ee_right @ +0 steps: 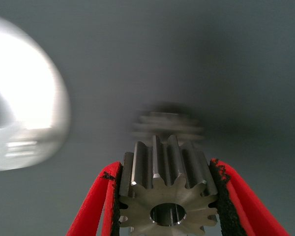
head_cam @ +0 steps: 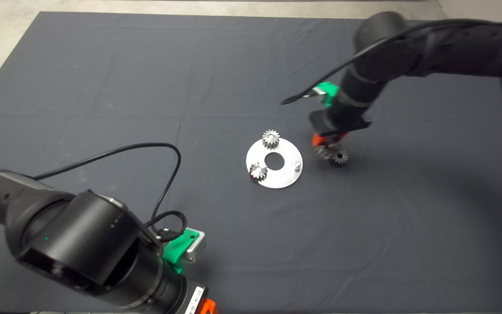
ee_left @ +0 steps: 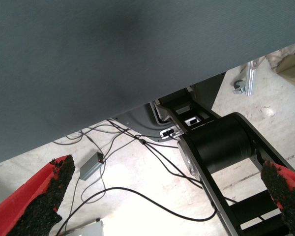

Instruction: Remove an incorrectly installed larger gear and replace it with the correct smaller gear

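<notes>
My right gripper (head_cam: 326, 142) is shut on the larger gear (ee_right: 162, 189), a light-silver gear with long teeth, held between both red fingers just right of the round metal plate (head_cam: 283, 176). In the head view the larger gear (head_cam: 321, 151) sits low over the mat. The smaller gear (head_cam: 339, 157), dark grey, lies on the mat right beside it and shows blurred behind it in the right wrist view (ee_right: 168, 123). The plate's right peg (head_cam: 297, 165) is bare. My left gripper (ee_left: 172, 191) is open and empty, parked at the mat's near left edge.
Two small bright-silver gears (head_cam: 271, 138) (head_cam: 258, 171) sit on the plate's other pegs, around its centre hole. The left arm's cable (head_cam: 164, 174) loops over the mat at the near left. The left wrist view shows floor, cables and the robot's base beyond the mat edge.
</notes>
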{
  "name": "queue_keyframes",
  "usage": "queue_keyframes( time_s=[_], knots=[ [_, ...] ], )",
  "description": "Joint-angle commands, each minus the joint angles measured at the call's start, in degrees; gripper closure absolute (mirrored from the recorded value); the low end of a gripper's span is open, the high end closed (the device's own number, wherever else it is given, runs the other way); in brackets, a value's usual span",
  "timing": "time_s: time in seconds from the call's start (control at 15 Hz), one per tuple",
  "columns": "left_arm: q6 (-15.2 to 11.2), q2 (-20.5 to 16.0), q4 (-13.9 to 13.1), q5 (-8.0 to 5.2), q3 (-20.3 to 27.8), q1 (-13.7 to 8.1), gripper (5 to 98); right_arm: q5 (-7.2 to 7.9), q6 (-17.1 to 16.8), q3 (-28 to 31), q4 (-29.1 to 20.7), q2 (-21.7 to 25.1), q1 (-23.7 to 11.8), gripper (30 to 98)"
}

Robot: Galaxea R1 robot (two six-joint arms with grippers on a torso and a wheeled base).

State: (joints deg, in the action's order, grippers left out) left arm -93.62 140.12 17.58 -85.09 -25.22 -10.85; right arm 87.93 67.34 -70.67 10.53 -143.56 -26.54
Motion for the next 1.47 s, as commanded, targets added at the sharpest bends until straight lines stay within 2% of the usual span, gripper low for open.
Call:
queue_keyframes(
  time_s=[0.0, 0.73, 1.2, 1.4],
  knots=[
    [0.02, 2.05, -0.79, 0.01, -0.96, -0.84, 5.9, 4.54, -2.83, 3.10, -1.57, 3.50, -2.38, 90.0],
    [-0.24, 2.05, -0.79, 0.01, -0.87, -0.84, 5.9, 4.54, -2.83, 4.68, -1.57, 4.24, -2.38, 89.7],
    [-0.16, 2.14, -0.79, 0.10, -0.96, -0.84, 5.9, 4.71, -3.00, 5.45, -1.57, 9.37, -2.21, 89.7],
    [-0.16, 2.31, -0.79, 0.10, -1.05, -0.84, 5.9, 4.71, -3.00, 6.26, -1.66, 9.56, -2.20, 89.7]
  ],
)
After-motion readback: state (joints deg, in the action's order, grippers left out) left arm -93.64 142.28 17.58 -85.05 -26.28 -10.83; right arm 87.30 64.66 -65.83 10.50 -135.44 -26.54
